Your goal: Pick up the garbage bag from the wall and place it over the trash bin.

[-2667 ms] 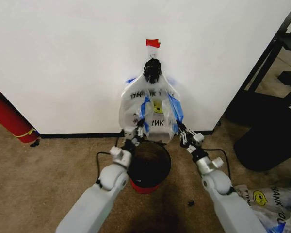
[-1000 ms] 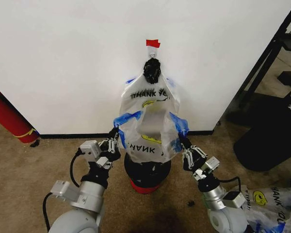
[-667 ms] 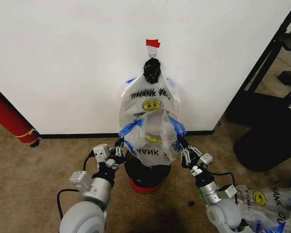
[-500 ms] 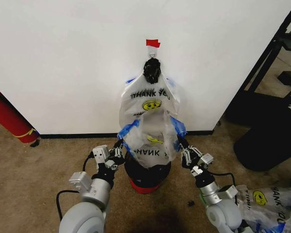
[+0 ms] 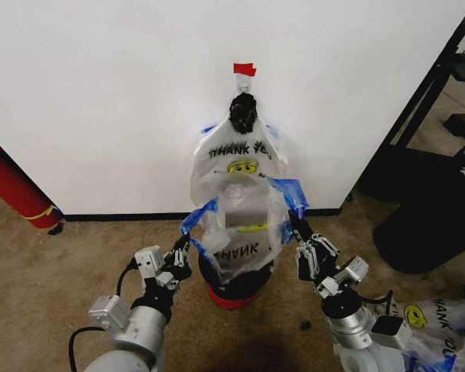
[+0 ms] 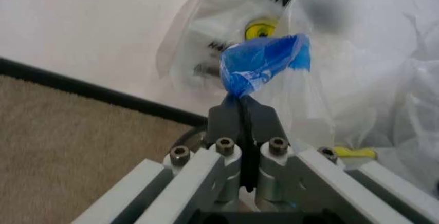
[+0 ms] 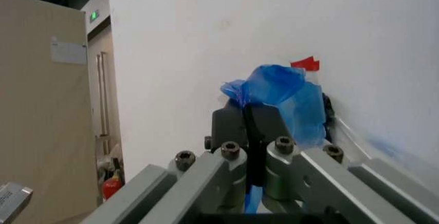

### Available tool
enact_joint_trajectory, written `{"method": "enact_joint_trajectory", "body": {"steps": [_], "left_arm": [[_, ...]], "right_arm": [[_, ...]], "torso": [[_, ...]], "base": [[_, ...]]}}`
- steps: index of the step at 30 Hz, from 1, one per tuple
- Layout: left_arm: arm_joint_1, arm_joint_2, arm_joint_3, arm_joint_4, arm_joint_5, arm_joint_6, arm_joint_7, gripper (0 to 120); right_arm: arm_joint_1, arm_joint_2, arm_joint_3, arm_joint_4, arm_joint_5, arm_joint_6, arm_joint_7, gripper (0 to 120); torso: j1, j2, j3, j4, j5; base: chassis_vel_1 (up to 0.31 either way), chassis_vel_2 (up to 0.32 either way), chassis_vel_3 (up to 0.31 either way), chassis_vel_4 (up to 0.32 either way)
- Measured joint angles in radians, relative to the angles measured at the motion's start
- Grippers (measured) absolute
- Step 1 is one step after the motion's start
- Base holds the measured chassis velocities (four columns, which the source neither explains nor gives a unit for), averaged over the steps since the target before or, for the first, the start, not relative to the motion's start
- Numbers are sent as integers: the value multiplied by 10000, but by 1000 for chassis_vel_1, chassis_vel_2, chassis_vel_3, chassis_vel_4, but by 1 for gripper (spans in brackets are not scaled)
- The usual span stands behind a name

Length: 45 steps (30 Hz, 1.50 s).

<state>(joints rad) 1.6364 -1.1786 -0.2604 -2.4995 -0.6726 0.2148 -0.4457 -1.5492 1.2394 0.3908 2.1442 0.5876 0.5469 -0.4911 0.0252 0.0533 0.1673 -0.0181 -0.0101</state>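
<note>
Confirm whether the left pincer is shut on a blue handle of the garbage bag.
Yes, the left pincer pinches the garbage bag by its bunched blue handle.

Tan carpet [image 5: 54,271] meets a black baseboard [image 5: 116,217] — a black metal rack [image 5: 442,70] stands rightward.

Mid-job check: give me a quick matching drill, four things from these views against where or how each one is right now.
Things:
1. left gripper
2. right gripper
3. trash bin
4. red tape

States:
A. stuck on the wall above the hook
B. on the carpet, under the garbage bag
C. jaws shut on the bag's blue handle, robot's right side
D. jaws shut on the bag's blue handle, robot's left side

Pairs: 1-D, 2-C, 3-B, 4-A
</note>
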Motion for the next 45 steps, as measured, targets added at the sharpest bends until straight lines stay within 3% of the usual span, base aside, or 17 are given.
{"method": "enact_joint_trajectory", "body": {"steps": [16, 21, 29, 35, 45], "left_arm": [[-238, 109, -168, -40, 717, -314, -266, 0], [-246, 658, 221, -32, 763, -237, -378, 0], [-75, 1598, 449, 190, 1513, -422, -390, 0], [430, 2440, 529, 602, 2980, -486, -487, 0], [133, 2602, 543, 1991, 4103, -445, -797, 0]], "right_arm": [[630, 515, -339, -1982, -887, 285, 45, 0], [459, -55, -327, -2749, -1914, 5, 666, 0], [-102, -904, -372, -3122, -2280, -121, 485, 0], [-637, -1425, -429, -3069, -2119, -48, 165, 0], [-587, -1568, -305, -3831, -1057, 265, -1571, 0]], "torso": [[0, 0, 1, 1, 0], [0, 0, 1, -1, 0], [0, 0, 1, 0, 2], [0, 0, 0, 0, 1], [0, 0, 0, 0, 1]], "base": [[0, 0, 0, 0], [0, 0, 0, 0], [0, 0, 0, 0], [0, 0, 0, 0], [0, 0, 0, 0]]}}
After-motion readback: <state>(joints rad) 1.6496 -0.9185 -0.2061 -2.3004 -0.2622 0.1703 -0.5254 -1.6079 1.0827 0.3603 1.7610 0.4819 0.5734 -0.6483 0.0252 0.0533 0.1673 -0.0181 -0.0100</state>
